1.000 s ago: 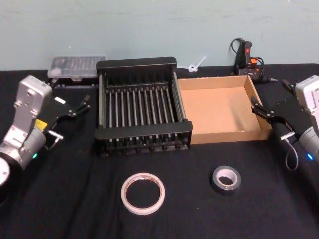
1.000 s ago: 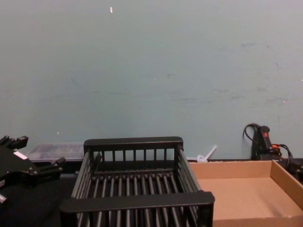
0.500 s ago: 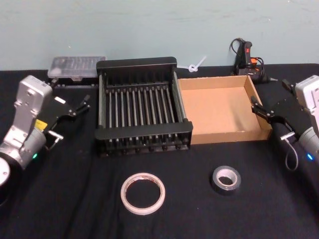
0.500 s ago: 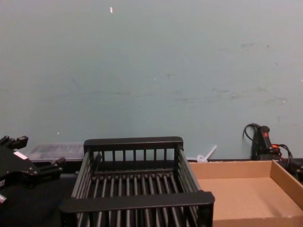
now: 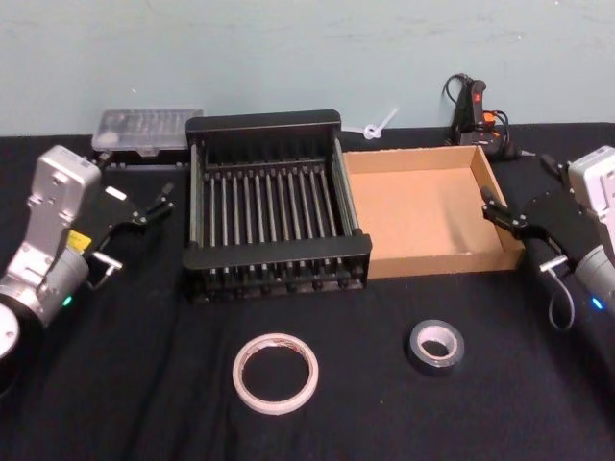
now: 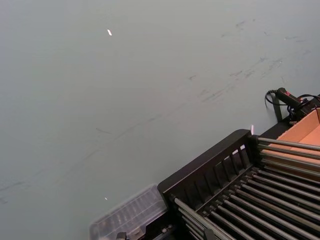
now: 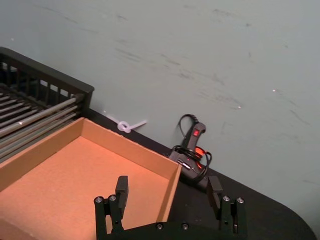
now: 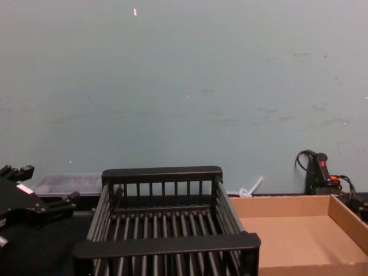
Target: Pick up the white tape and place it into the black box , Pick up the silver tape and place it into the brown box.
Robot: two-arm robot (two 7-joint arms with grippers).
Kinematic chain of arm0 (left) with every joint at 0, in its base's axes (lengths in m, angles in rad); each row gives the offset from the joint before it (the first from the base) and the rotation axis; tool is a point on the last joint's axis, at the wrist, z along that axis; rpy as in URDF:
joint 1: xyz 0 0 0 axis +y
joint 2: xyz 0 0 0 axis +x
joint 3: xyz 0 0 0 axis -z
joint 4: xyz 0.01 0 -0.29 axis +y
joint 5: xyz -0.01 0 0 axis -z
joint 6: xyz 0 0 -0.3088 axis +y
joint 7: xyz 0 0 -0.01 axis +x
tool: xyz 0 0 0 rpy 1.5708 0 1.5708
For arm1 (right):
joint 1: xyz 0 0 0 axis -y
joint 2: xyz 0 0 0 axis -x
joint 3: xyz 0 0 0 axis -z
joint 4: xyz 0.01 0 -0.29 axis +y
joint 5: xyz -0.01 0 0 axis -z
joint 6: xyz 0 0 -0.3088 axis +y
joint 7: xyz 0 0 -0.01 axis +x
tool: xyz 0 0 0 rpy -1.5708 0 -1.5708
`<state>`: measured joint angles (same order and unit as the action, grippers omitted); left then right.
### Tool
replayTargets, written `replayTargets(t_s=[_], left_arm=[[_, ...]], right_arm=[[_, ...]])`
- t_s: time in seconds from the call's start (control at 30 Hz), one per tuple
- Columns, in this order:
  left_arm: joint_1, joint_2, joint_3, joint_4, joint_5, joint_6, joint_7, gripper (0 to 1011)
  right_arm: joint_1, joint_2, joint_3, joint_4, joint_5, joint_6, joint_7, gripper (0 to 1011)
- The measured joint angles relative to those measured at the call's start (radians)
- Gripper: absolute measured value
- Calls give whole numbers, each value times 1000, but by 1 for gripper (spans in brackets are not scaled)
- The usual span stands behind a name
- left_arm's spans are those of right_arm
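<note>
A black-covered counter (image 5: 144, 384) carries two rolls of tape near its front edge and two boxes farther back. The white tape (image 5: 276, 373), a wide, thin ring of whitish film, lies flat toward the front, in line with the black box (image 5: 264, 128). It looks light and slightly flexible, with a smooth, probably slippery face. Since it lies flat, a hold would likely mean pinching across one side of the ring, one finger inside the hole and one outside.

The silver tape (image 5: 435, 346), a smaller, thicker roll of grey duct tape with a pale core, lies flat to the right of the white ring, well apart from it and in front of the brown box (image 5: 419, 264). It looks denser and stiffer, and its thick wall should give a firmer pinch.

Both boxes sit side by side at mid-counter, both holding nothing.

The left hand (image 5: 154, 206) hangs near the counter's left edge beside the black box, fingers spread, well back from the white tape. The right hand (image 5: 502, 213) hovers at the right edge by the brown box's right wall, fingers spread, with the silver tape forward of it and toward the middle.
</note>
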<state>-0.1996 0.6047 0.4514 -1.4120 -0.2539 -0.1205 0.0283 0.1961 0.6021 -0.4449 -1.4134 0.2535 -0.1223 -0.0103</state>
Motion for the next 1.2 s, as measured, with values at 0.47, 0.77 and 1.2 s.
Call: replayTargets(t_s=[0.47,0.77,1.2], left_arm=[[0,0,0,0,0,0,0,1001],[0,0,0,0,0,0,0,1001],[0,0,0,0,0,0,0,1001]], right_arm=[[-50,27,36,-67,65,3,144,1002],[-113,67,64,-150,114,19,232,1002],[-228,127,111,-266,180,62,322,1002]])
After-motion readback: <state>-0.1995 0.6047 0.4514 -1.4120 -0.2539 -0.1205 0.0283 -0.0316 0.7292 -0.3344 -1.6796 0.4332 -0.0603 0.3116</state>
